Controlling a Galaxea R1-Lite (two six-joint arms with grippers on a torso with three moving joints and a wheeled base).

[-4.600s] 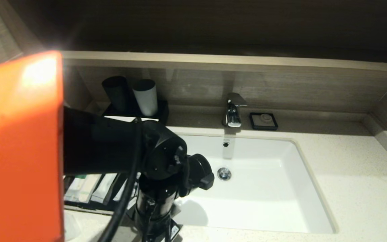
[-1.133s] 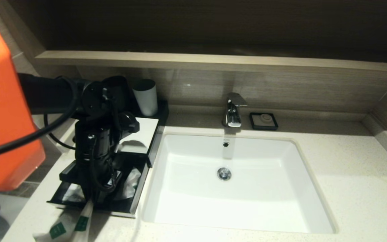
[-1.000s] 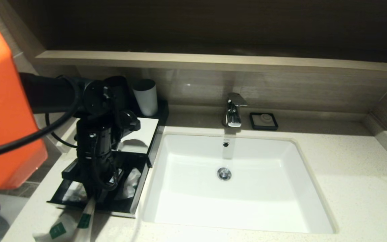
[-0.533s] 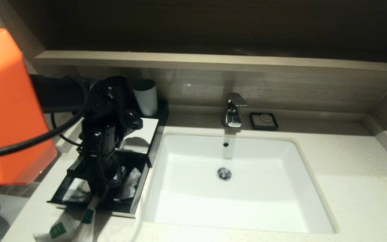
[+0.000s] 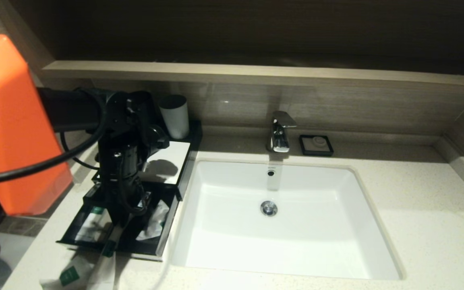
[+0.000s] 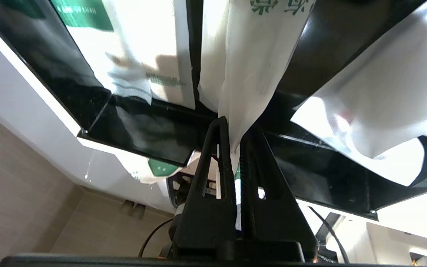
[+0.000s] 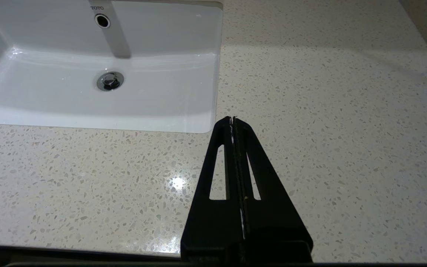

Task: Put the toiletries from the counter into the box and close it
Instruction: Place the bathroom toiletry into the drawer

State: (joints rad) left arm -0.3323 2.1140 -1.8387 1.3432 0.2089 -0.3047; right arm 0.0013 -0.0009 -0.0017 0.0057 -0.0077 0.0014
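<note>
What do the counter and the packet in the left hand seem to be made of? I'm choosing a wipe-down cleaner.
Counter: looks like polished stone or a stone composite, off-white with fine dark specks and a glossy light reflection.

Packet pinched in the left hand: seems to be thin white plastic film or coated paper with green print; it hangs limp and creased.

The speckled off-white counter (image 5: 425,217) wraps around an inset white basin (image 5: 296,249). At its left end sits the black box (image 5: 183,161) with its drawer (image 5: 163,237) pulled out, black and white cups (image 5: 174,114) behind it, and a white packet with a green label (image 5: 69,274) lies at the near edge. At the back stand a chrome tap (image 5: 279,133) and a small black soap dish (image 5: 315,145).
</note>
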